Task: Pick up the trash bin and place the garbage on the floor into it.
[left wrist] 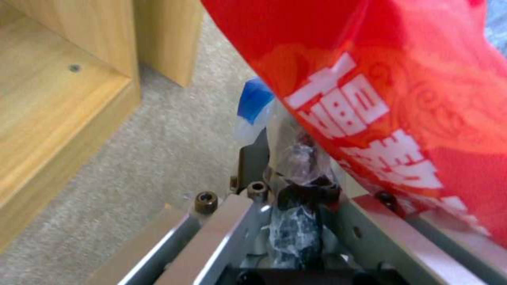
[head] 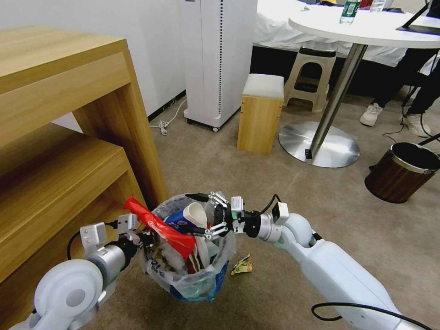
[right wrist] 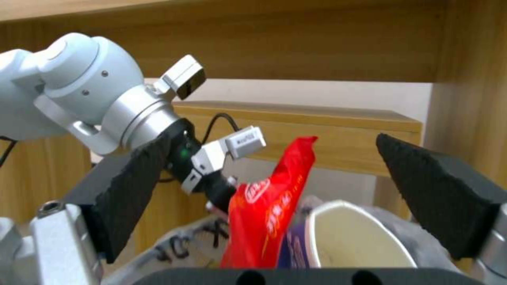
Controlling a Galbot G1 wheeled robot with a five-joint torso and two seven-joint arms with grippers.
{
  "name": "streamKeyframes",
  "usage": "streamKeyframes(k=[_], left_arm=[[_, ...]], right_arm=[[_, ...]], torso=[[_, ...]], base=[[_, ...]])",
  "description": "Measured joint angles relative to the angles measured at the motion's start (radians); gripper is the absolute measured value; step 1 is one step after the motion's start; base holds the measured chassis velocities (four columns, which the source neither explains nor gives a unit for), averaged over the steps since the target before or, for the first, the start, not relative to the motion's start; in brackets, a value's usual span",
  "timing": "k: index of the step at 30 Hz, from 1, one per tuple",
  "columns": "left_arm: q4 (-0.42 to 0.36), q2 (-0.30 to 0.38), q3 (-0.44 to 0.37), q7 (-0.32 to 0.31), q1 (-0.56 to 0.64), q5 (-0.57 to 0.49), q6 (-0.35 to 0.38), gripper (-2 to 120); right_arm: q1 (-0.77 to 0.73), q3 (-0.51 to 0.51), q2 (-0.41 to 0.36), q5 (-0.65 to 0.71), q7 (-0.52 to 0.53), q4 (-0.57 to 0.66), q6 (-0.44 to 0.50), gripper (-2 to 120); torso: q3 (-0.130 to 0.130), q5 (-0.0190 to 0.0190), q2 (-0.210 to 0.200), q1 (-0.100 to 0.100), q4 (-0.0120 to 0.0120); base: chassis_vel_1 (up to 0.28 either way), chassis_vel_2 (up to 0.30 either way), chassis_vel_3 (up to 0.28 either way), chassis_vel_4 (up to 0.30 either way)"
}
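The trash bin (head: 192, 275) wears a crinkled, glossy clear plastic liner; inside it a shiny red foil-like wrapper (head: 158, 224) stands beside a matt white paper cup (head: 198, 214). Around the bin, the floor (head: 357, 229) is rough, matt beige carpet. Left of the bin, the shelf unit (head: 68, 137) is smooth wood-look laminate. The right gripper (head: 206, 214) has matt black rubbery pads (right wrist: 438, 190) on brushed metal.

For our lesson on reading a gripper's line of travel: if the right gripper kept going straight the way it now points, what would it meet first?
Most likely the wooden shelf unit beyond the trash bin: the right gripper is open over the rim with the white paper cup below its pads. Depth is uncertain.
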Motion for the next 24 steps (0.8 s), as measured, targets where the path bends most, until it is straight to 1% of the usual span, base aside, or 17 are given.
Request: streamKeyframes(k=[3,5,6,8,9,10,12,13,14,15,17,18,20,21,24], left_arm=[[0.015,0.007,-0.018,0.0,-0.001,0.006,-0.005,1],[0.033,0.019,-0.034,-0.007,0.0,0.037,-0.012,1],[0.033,0.019,-0.034,-0.007,0.0,0.037,-0.012,1],[0.037,0.025,-0.04,-0.015,0.002,0.054,-0.012,1],[0.037,0.027,-0.043,-0.02,0.005,0.062,-0.012,1],[0.037,0.027,-0.043,-0.02,0.005,0.062,-0.012,1],[0.029,0.03,-0.054,-0.031,0.015,0.079,-0.012,1],[0.029,0.03,-0.054,-0.031,0.015,0.079,-0.012,1],[0.026,0.03,-0.057,-0.034,0.017,0.082,-0.012,1],[0.016,0.032,-0.063,-0.045,0.022,0.084,-0.011,1],[0.003,0.036,-0.069,-0.058,0.026,0.084,-0.004,1],[0.003,0.036,-0.069,-0.058,0.026,0.084,-0.004,1],[-0.012,0.04,-0.07,-0.069,0.031,0.084,0.003,1],[-0.012,0.04,-0.07,-0.069,0.031,0.084,0.003,1],[-0.018,0.043,-0.073,-0.073,0.036,0.083,0.006,1]], right_arm=[[-0.023,0.028,-0.017,0.006,0.026,0.008,0.009,100],[-0.052,0.069,-0.033,0.031,0.125,0.029,0.018,100],[-0.052,0.069,-0.033,0.031,0.125,0.029,0.018,100],[-0.065,0.098,-0.038,0.019,0.212,0.046,0.017,100],[-0.073,0.118,-0.043,-0.02,0.301,0.064,0.0,100],[-0.073,0.118,-0.043,-0.02,0.301,0.064,0.0,100],[-0.085,0.144,-0.059,-0.08,0.482,0.093,-0.059,100],[-0.085,0.144,-0.059,-0.08,0.482,0.093,-0.059,100],[-0.088,0.149,-0.064,-0.089,0.516,0.098,-0.079,100],[-0.098,0.16,-0.077,-0.107,0.6,0.11,-0.134,100],[-0.123,0.172,-0.095,-0.133,0.676,0.116,-0.223,100],[-0.123,0.172,-0.095,-0.133,0.676,0.116,-0.223,100],[-0.15,0.176,-0.106,-0.157,0.73,0.117,-0.32,100],[-0.15,0.176,-0.106,-0.157,0.73,0.117,-0.32,100],[-0.191,0.171,-0.114,-0.163,0.761,0.105,-0.47,100]], torso=[[0.0,0.0,0.0,0.0,0.0],[0.0,0.0001,0.0,0.0,-0.0001],[0.0,0.0001,0.0,0.0,-0.0001],[0.0,0.0,0.0,0.0,-0.0001],[0.0,0.0001,0.0,0.0,0.0],[0.0,0.0001,0.0,0.0,0.0],[0.0,-0.0002,0.0,0.0,0.0],[0.0,-0.0002,0.0,0.0,0.0],[0.0,-0.0001,0.0,0.0,0.0],[0.0,0.0,0.0,0.0,0.0],[0.0,0.0,0.0,0.0,-0.0001],[0.0,0.0,0.0,0.0,-0.0001],[0.0,0.0002,0.0,0.0,-0.0001],[0.0,0.0002,0.0,0.0,-0.0001],[0.0,0.0001,0.0,0.0,-0.0001]], base=[[0.0,0.0,0.0,0.0],[0.0,0.0,0.0,0.0],[0.0,0.0,0.0,0.0],[0.0,0.0,0.0,0.0],[0.0,0.0,0.0,0.0],[0.0,0.0,0.0,0.0],[0.0,0.0,0.0,0.0],[0.0,0.0,0.0,0.0],[0.0,0.0,0.0,0.0],[0.0,0.0,0.0,0.0],[0.0,0.0,0.0,0.0],[0.0,0.0,0.0,0.0],[0.0,0.0,0.0,0.0],[0.0,0.0,0.0,0.0],[0.0,0.0,0.0,0.0]])
